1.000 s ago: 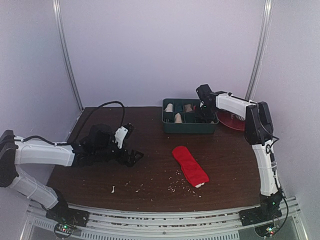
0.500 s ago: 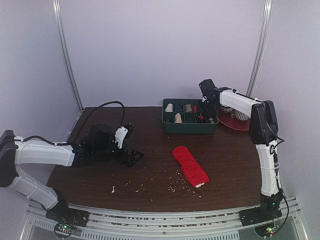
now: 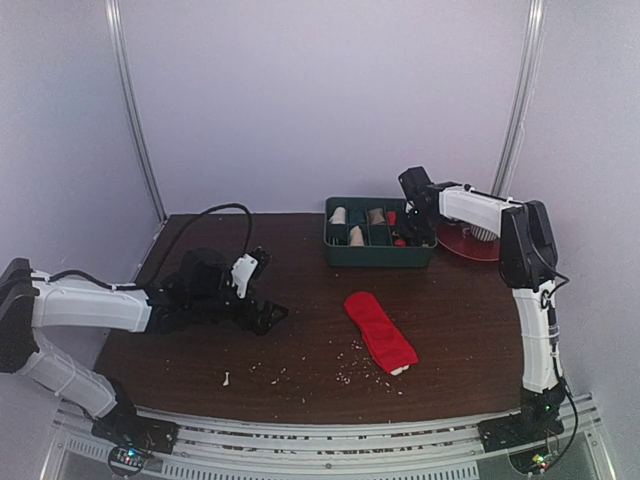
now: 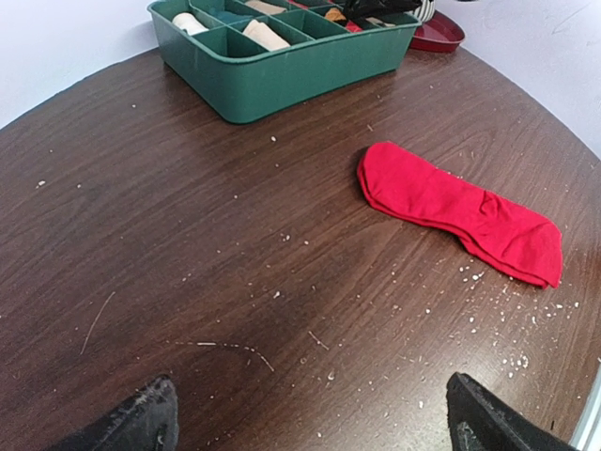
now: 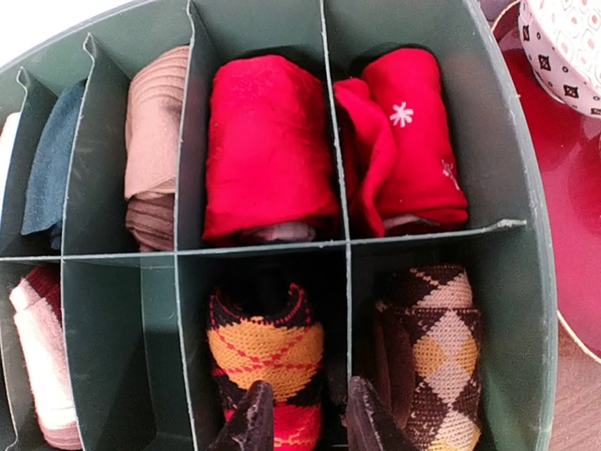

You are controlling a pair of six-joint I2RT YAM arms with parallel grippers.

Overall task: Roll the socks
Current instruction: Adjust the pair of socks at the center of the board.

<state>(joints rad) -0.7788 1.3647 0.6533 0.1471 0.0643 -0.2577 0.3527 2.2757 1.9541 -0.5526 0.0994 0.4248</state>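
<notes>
Left gripper: jaws spread wide, low over worktop.
Red sock: plain bright red, flat, whitish tip nearest, mid-worktop.
Argyle sock: black, orange-red diamonds, bundled in a green tray compartment.
Right gripper: jaws narrowed over it; grip cannot be told.

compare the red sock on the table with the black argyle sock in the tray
The red sock is plain; the argyle sock is black with orange and red diamonds. The red sock lies flat on the table; the argyle sock sits bundled in a tray compartment. The right gripper is at the argyle sock; nothing touches the red sock.
</notes>
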